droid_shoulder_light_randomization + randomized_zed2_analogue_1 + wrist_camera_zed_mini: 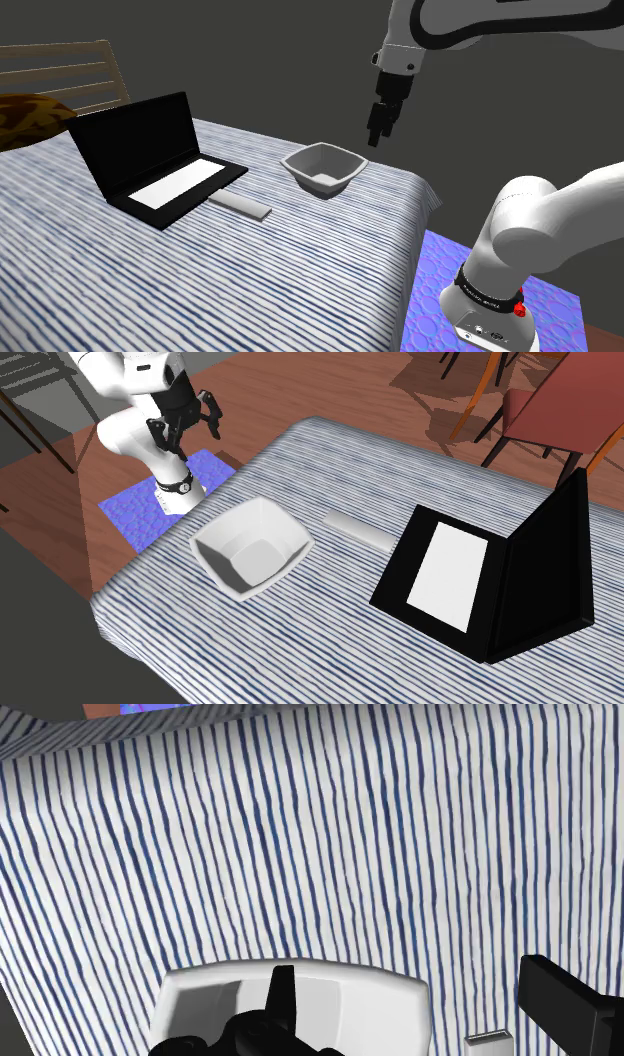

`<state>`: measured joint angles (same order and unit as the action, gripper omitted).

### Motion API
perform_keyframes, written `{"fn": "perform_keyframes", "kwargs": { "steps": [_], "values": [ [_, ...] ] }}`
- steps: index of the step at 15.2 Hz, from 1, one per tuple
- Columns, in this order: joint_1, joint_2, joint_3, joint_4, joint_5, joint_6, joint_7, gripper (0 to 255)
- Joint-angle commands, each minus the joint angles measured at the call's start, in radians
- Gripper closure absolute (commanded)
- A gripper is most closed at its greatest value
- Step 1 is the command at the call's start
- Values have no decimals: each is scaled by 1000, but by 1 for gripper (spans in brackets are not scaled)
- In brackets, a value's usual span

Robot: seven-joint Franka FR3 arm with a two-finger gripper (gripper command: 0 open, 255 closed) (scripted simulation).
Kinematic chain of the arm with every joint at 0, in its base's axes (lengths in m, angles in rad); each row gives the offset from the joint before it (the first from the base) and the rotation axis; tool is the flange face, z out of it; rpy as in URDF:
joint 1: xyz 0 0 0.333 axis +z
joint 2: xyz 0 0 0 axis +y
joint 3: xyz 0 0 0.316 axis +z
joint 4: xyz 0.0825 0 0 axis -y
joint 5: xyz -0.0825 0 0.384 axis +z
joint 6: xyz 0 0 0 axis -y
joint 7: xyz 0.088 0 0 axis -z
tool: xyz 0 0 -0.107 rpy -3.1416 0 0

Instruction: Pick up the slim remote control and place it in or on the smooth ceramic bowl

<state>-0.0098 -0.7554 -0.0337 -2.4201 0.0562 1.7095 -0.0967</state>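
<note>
My gripper (188,434) hangs in the air above the table's edge on the stand's side, and its two black fingers stand well apart with nothing between them. Under it, a little further in, sits the bowl (335,165), pale grey, squarish with rounded corners, upright. Beyond the bowl lies the remote control (240,206): a slim, flat bar, plain light grey, and I cannot make out any buttons. It rests flat on the cloth, apart from the bowl and just beside the front edge of the open black laptop (150,160). The tablecloth (250,290) is white with thin dark blue stripes. Behind the table stands a wooden slatted chair (70,75) before a dark grey wall.
</note>
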Motion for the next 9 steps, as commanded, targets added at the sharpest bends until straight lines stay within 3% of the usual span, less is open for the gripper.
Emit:
{"fn": "perform_keyframes", "kwargs": {
  "steps": [1,9],
  "values": [
    [0,0,0,0,0,0,0,0],
    [35,267,97,77,39,186,107,0]
  ]
}}
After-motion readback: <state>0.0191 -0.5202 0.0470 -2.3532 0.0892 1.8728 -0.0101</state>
